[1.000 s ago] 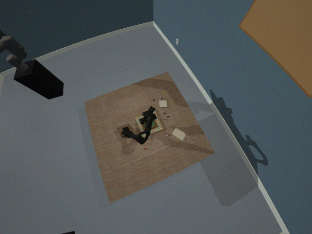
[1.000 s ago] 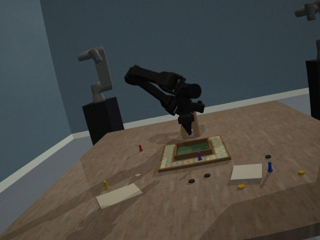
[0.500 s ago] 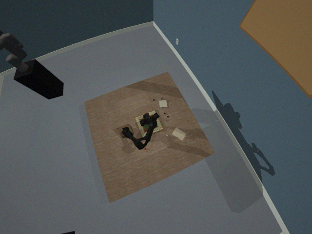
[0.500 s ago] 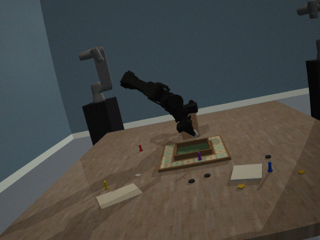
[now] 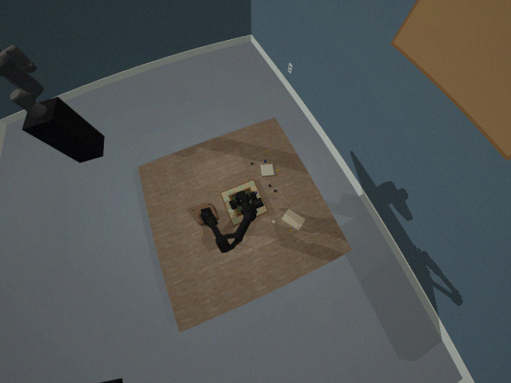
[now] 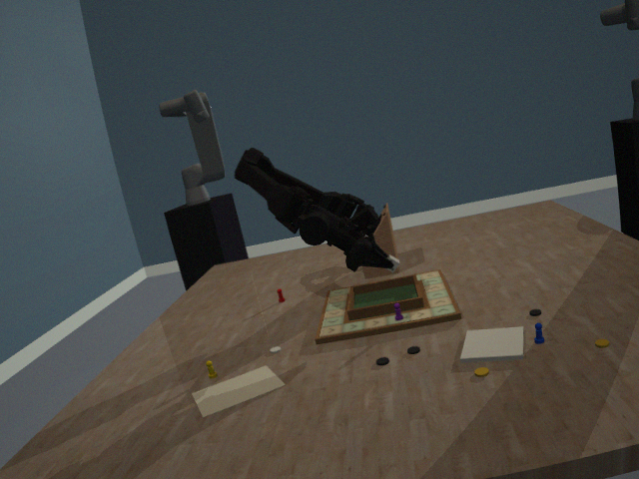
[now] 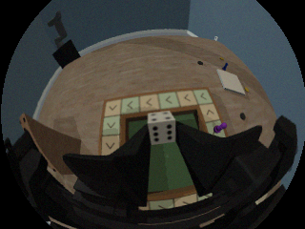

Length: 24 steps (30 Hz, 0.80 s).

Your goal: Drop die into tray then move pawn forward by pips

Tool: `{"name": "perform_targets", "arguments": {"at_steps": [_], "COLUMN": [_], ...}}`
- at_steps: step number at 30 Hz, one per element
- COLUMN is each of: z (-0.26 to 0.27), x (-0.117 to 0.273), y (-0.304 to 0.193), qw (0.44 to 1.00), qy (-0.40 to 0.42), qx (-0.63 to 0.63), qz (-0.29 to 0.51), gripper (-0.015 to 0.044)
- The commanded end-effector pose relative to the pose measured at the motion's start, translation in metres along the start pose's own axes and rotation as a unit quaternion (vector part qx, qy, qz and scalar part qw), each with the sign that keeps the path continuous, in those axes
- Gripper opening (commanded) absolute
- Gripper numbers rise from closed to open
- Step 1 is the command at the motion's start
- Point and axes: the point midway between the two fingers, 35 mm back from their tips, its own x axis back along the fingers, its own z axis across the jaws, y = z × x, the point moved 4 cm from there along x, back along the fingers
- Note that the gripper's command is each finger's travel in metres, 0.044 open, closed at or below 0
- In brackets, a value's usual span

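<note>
Now the black hand (image 7: 164, 143) is clamped on the small white pipped die (image 7: 162, 129), poised above the green-felt dice tray (image 7: 167, 172). Light, rigid, probably slick: its flat opposite faces look the surest hold.

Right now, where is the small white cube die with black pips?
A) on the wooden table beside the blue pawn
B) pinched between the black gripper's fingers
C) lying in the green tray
B: the wrist view shows the white die clamped between the gripper fingers, above the green-floored tray.

Arm stretched low and forward — tool (image 7: 164, 153) clamped on the die (image 7: 162, 129).
</note>
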Motion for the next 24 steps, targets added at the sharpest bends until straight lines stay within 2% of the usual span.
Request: {"name": "perform_targets", "arguments": {"at_steps": [1, 5, 24], "z": [-0.001, -0.009, -0.007], "x": [0.009, 0.043, 0.041], "y": [0.001, 0.003, 0.002], "qw": [1.000, 1.000, 1.000], "qy": [-0.006, -0.006, -0.005], "qx": [0.007, 0.007, 0.004], "qz": [-0.016, -0.016, -0.014], "gripper": [0.0000, 0.0000, 0.0000]}}
